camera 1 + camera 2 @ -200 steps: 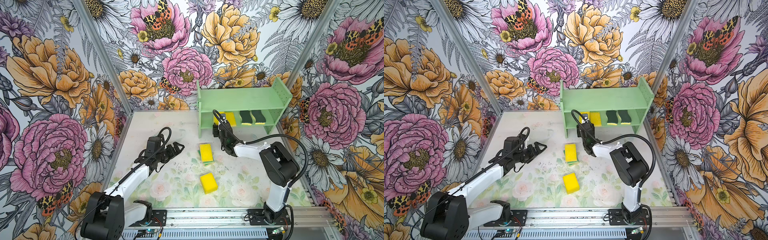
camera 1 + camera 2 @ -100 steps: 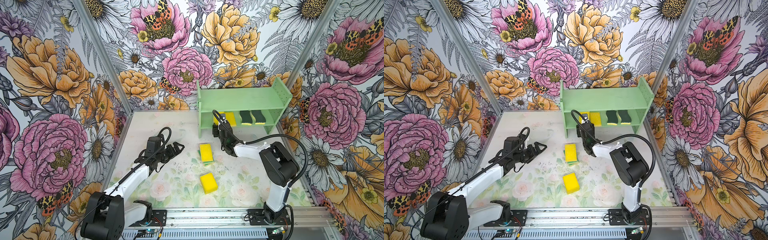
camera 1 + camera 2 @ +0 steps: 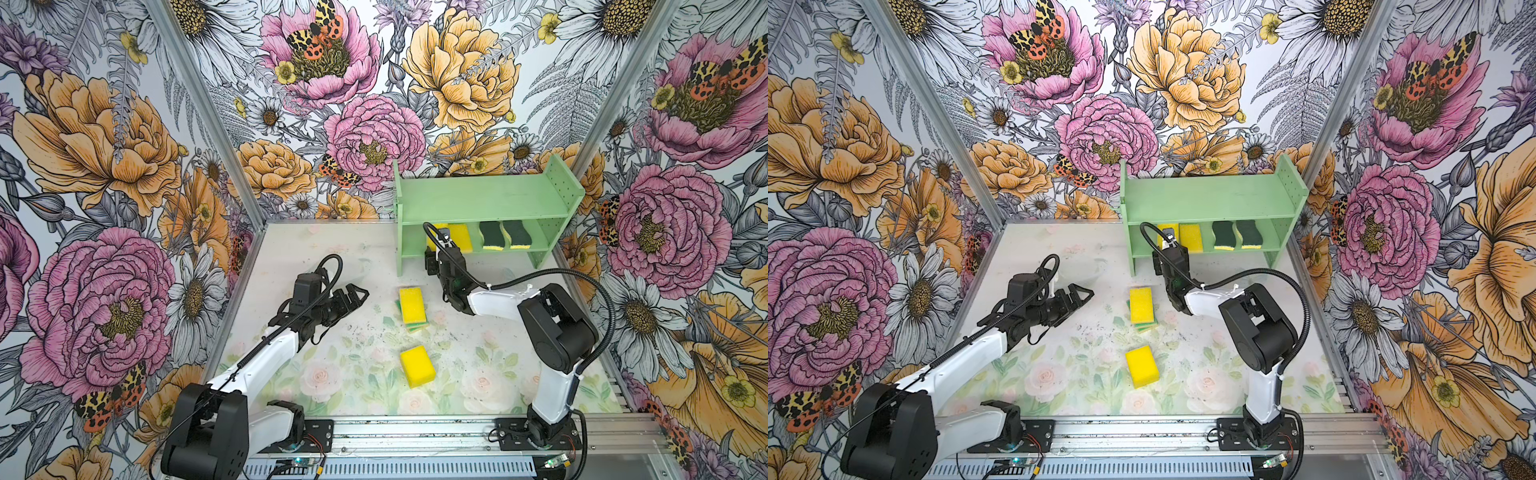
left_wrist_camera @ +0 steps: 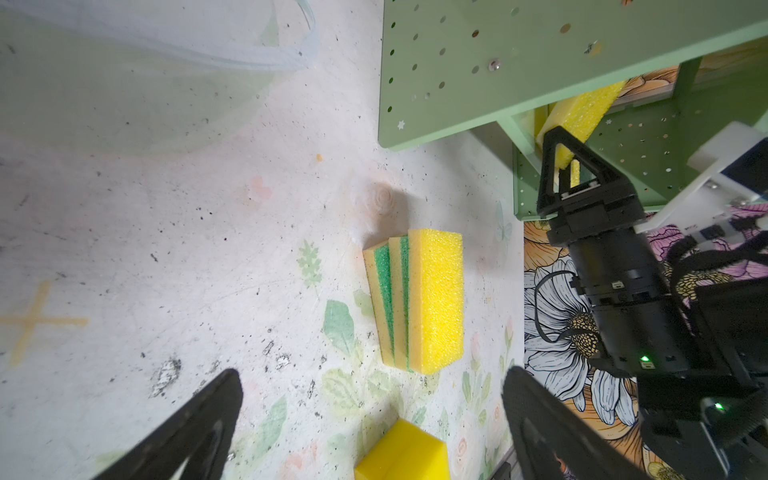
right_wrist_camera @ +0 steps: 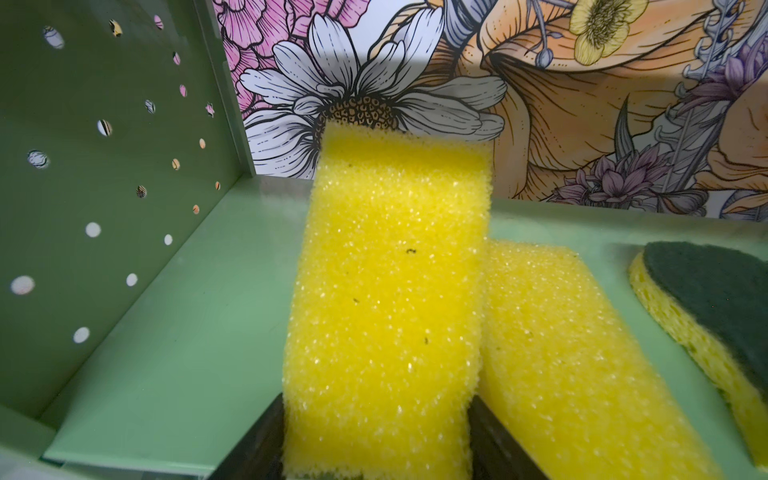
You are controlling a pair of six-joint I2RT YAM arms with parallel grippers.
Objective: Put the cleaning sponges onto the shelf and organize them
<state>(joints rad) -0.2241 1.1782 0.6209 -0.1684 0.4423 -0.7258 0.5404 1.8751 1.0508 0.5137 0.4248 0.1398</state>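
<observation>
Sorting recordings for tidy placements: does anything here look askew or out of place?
The plain yellow sponge in the right hand sits tilted over the shelf's lower tier, far end raised, its edge overlapping the neighbouring yellow sponge. On the table, the three-sponge stack is staggered.

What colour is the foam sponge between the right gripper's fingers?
Plain yellow sponge, clearest in the right wrist view.

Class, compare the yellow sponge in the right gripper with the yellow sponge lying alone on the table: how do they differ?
1. The held sponge is clamped in the right gripper; the lone sponge is touched by no gripper.
2. The held sponge is tilted over the lower tier of the shelf; the lone sponge lies flat on the table.
Shared: both are plain yellow rectangular blocks.
</observation>
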